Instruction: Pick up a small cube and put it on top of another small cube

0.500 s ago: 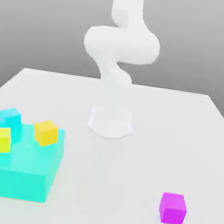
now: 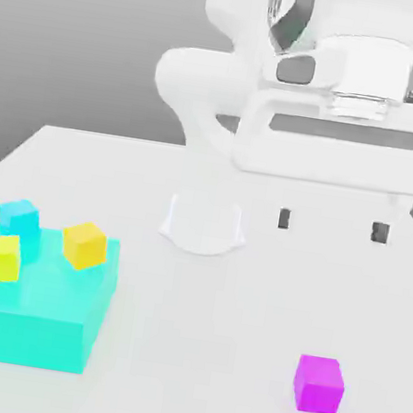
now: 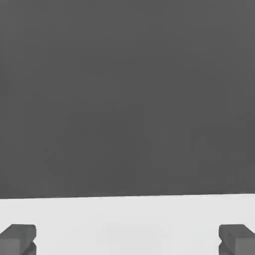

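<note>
Cyan block (image 2: 25, 323) carries two yellow cubes (image 2: 0, 258) and a cyan one (image 2: 18, 217); hand (image 2: 332, 225) spread wide, empty.

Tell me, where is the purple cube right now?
In the exterior view, the purple cube sits alone on the table, lower right, far from the cyan block.

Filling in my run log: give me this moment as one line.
end effector: open, empty, raised | magenta cube: on table, untouched | stacking: not started
</note>
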Controlling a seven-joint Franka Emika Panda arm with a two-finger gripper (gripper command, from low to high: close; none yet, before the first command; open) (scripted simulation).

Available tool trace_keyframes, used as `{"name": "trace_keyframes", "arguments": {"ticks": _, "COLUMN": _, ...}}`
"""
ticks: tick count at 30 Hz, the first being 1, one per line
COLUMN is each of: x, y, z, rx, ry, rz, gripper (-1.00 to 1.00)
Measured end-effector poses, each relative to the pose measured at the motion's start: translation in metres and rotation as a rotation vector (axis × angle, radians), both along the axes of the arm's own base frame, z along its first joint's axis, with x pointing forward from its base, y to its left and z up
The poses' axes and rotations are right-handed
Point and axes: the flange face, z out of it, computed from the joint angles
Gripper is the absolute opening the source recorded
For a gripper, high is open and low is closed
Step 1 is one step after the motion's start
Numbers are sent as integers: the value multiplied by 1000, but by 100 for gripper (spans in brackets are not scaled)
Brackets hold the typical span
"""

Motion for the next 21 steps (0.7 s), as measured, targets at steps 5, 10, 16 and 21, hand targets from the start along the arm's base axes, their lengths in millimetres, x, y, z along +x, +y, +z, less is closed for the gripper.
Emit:
{"name": "trace_keyframes", "arguments": {"ticks": 5, "x": -29, "y": 39, "z": -98, "rx": -4, "ry": 151, "rz": 17, "gripper": 0}}
{"name": "trace_keyframes", "arguments": {"ticks": 10, "x": -60, "y": 55, "z": -178, "rx": -4, "ry": 262, "rz": 8, "gripper": 0}}
{"name": "trace_keyframes", "arguments": {"ticks": 16, "x": -63, "y": 56, "z": -225, "rx": -4, "ry": 269, "rz": 7, "gripper": -100}}
{"name": "trace_keyframes", "arguments": {"ticks": 21, "x": -63, "y": 56, "z": -228, "rx": -4, "ry": 268, "rz": 8, "gripper": -100}}
